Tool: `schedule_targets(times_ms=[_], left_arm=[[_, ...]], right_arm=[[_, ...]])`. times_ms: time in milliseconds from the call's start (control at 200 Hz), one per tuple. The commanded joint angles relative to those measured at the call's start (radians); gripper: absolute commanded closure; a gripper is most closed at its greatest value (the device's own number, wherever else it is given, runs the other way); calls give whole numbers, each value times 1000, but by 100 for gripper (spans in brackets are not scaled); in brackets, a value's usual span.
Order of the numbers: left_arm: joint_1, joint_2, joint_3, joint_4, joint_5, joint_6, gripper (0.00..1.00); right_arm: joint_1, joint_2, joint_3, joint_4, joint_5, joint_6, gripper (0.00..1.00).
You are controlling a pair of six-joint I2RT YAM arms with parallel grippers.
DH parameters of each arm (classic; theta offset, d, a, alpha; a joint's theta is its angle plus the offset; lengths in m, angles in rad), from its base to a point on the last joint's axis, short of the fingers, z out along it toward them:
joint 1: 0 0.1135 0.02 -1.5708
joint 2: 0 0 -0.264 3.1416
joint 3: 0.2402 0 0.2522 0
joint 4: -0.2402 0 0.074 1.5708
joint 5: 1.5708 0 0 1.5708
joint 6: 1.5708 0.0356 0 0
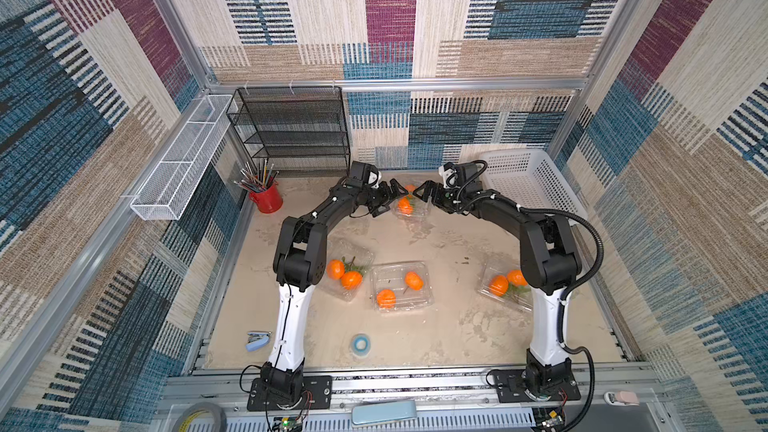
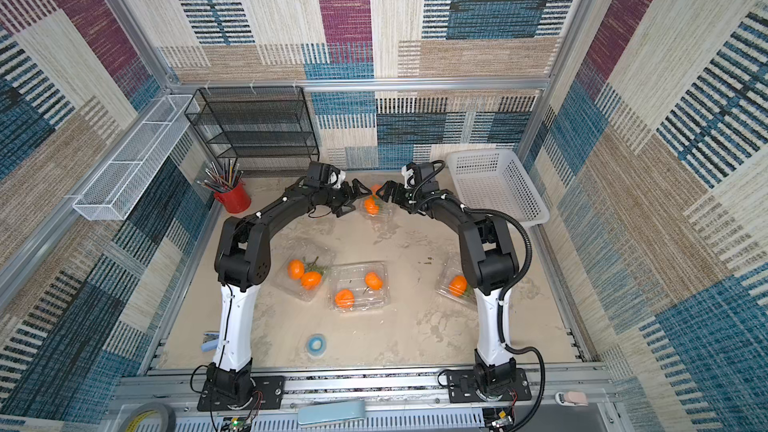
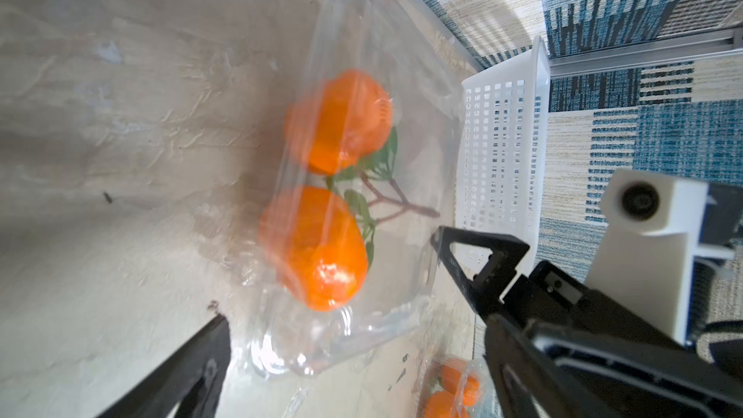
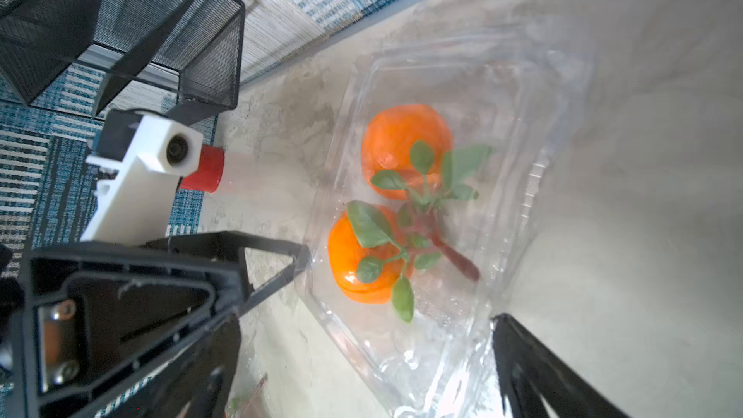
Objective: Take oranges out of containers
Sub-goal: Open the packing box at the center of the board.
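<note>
Front of the table: a blue stapler (image 1: 257,340) and a tape roll (image 1: 360,344), both well apart from the work.

Mid-table: three clear containers in a row, the left container (image 1: 353,249), the middle container (image 1: 399,272) and the right container (image 1: 486,272). Each has two oranges (image 1: 351,279) inside. The right arm partly hides the right container.

Far side: the fourth container (image 1: 417,214) lies on the table between the two grippers. It holds a leafy pair (image 3: 313,247), seen through the plastic.

Left gripper (image 1: 390,201): jaws spread wide, nothing held.

Right gripper (image 1: 427,197): likewise wide apart and empty. In the left wrist view one of its fingertips (image 3: 444,237) sits at the fourth container's edge — contact cannot be confirmed.

Beyond: a white basket (image 1: 528,176), a black mesh rack (image 1: 291,130) and a red cup (image 1: 266,201) of pencils.
</note>
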Motion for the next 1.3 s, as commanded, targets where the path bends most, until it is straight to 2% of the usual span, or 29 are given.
schedule_targets(times_ms=[0,115,296,436,691,912,1292], left_arm=[[6,-54,-41,-35,-17,54,1],[19,-58,-67,-25,-18,56,1],[31,-6,-31,4,-18,20,1],[37,45,62,-27,-18,22,1],[39,147,195,-44,2,-4,1],[38,196,253,-40,23,-22,1],[30,225,253,14,47,-76,1]], right_arm=[[-6,-10,14,-47,-10,-13,2],[-22,-61,-61,-21,-16,-14,2],[-62,-78,-135,94,-103,6,2],[-69,-16,-62,126,-170,-9,2],[-78,102,88,112,-210,-21,2],[-85,132,97,142,-241,-18,2],[-85,135,31,243,-300,21,2]])
